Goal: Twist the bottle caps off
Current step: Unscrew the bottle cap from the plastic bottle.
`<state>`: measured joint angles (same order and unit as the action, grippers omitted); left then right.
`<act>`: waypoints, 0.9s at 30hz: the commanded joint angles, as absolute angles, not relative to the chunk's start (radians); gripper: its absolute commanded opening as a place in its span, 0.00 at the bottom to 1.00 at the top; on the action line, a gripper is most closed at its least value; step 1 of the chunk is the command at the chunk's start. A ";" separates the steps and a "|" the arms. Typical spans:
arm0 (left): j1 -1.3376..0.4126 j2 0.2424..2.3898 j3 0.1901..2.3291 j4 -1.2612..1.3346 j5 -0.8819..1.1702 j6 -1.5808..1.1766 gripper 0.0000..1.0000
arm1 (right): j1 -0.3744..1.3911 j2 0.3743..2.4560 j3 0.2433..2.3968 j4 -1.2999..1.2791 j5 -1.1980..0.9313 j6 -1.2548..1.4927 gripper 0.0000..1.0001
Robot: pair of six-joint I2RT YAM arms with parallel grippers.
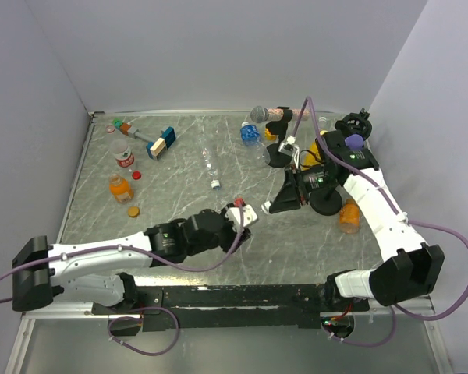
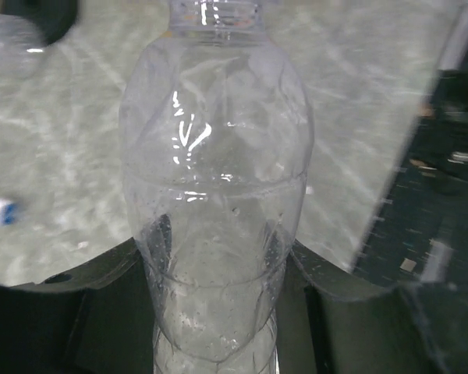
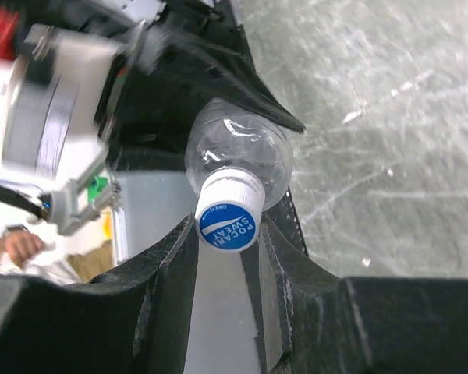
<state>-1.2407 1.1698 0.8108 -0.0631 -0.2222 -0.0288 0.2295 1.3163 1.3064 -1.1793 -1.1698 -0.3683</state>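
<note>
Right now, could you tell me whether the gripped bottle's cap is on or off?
On: the blue-and-white cap sits on the clear bottle's neck, clamped by the right end effector.

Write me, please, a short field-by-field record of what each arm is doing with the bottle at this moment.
held object: clear bottle, between the two arms
left arm: left fingers closed on the bottle's body, one on each side
cap: blue-and-white cap, on the bottle's neck
right arm: right fingers closed on the cap
elsewhere: orange bottle, loose red cap and orange cap at the left of the table
</note>
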 commanded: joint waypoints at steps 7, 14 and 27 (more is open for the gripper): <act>-0.976 1.094 0.752 0.155 0.731 -0.222 0.19 | 0.293 1.097 1.122 -1.005 -1.178 -0.753 0.14; -0.963 1.146 0.805 0.101 0.755 -0.193 0.19 | 0.296 1.045 1.061 -0.934 -1.155 -0.717 0.21; -1.035 1.124 0.870 -0.092 0.274 -0.057 0.19 | 0.190 1.091 1.279 -1.072 -1.141 -0.531 0.99</act>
